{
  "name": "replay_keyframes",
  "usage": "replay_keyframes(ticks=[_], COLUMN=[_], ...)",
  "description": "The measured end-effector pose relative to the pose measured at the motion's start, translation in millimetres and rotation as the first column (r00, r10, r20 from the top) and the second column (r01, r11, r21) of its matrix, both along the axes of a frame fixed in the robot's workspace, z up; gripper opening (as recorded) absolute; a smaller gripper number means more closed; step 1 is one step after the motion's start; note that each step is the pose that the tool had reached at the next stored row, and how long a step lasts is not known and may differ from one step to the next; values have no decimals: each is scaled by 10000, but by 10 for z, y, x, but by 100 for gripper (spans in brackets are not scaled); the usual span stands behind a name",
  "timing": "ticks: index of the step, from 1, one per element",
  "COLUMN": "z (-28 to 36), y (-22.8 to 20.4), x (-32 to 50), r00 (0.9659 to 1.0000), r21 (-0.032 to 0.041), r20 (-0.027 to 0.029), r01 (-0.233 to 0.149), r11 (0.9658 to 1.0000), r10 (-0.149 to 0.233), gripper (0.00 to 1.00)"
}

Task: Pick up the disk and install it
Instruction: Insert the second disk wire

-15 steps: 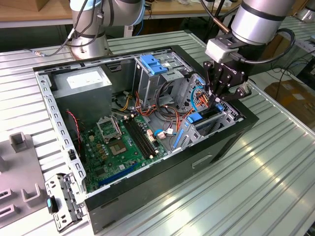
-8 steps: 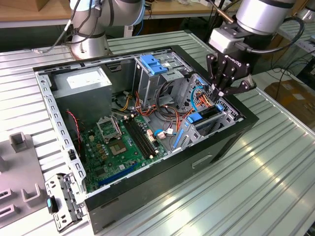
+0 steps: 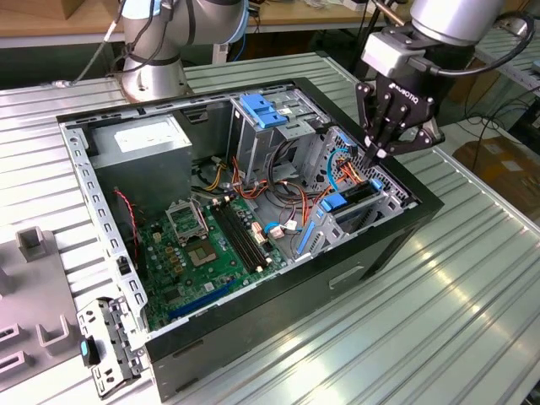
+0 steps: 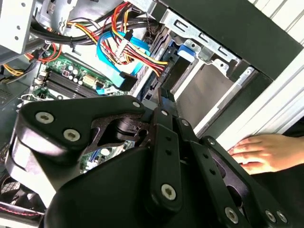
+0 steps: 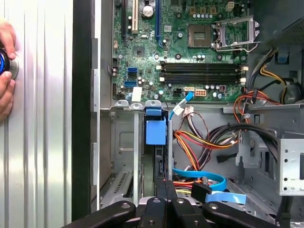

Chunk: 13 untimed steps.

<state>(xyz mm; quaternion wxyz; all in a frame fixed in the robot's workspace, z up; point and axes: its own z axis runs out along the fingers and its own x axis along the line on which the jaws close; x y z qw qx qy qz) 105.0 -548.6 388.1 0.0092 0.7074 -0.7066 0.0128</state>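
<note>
Plainly we count one arm (image 3: 447,21), one tool (image 3: 377,153), one open computer case (image 3: 405,245) lying on the ribbed metal counter (image 3: 472,321), and one disk (image 3: 336,202). The disk stands on edge in the drive cage at the case's corner toward the exterior view's right, its blue carrier tab facing the motherboard (image 3: 202,253). That board carries four long memory slots (image 5: 199,71), as we count them in the first wrist view. One grey power-supply box (image 3: 143,143) bears a white label whose print we cannot read, and one blue clip (image 3: 263,110) sits on the taller cage. The arm reaches down from above, the tool pointing into the drive cage, its fingers pressed together with nothing between them and their tips at the end of the disk away from the tab. In the second wrist view a person's hand (image 4: 263,152) rests flat on the counter beside the case
</note>
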Motion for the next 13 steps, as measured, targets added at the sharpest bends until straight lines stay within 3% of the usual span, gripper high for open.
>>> replay_keyframes(ticks=[3, 4, 7, 13], z=[79, 87, 95, 178], y=[2, 4, 7, 20], x=[-1, -2, -5, -6], r00=[10000, 10000, 9999, 9998], r21=[1, 6, 0, 2], r20=[-10, -83, -168, -189], r01=[2, 2, 2, 1], r11=[10000, 10000, 10000, 10000], r10=[-2, -2, -2, -1], gripper=[11, 11, 11, 11])
